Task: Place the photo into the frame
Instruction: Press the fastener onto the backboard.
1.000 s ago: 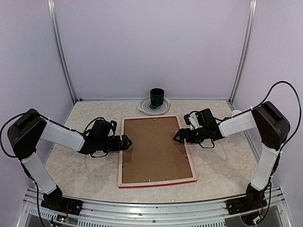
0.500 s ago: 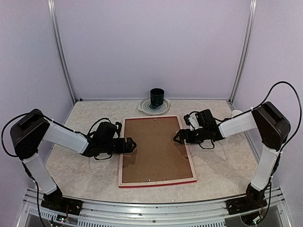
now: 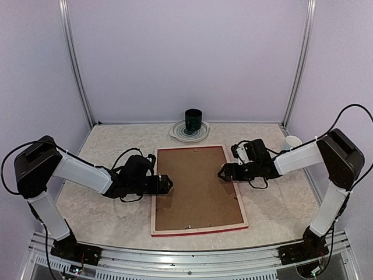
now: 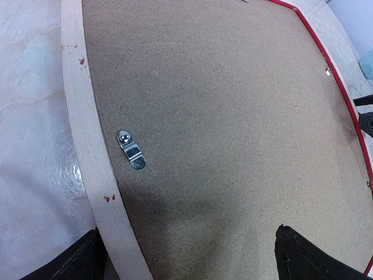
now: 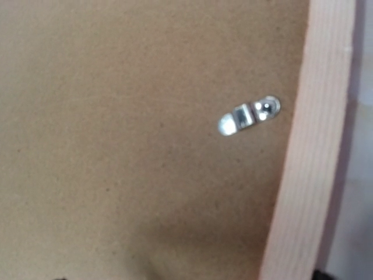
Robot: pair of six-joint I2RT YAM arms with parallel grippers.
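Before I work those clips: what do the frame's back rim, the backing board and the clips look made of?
The frame: pale bare-looking wood, fine grain lines, red paint along its outer edge. Backing board: matte brown fibreboard or dense cardboard, speckled grain; which one is unclear. Turn clip: shiny silver metal, glinting, pinned at one end.

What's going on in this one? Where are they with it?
Two arms are working on a frame lying face down on the table, with a brown backing board seated in its pale wood back. The left gripper hangs open over the frame's left rail near a metal turn clip. The right gripper is open over the right rail by another clip. Neither holds anything. The photo is not visible.
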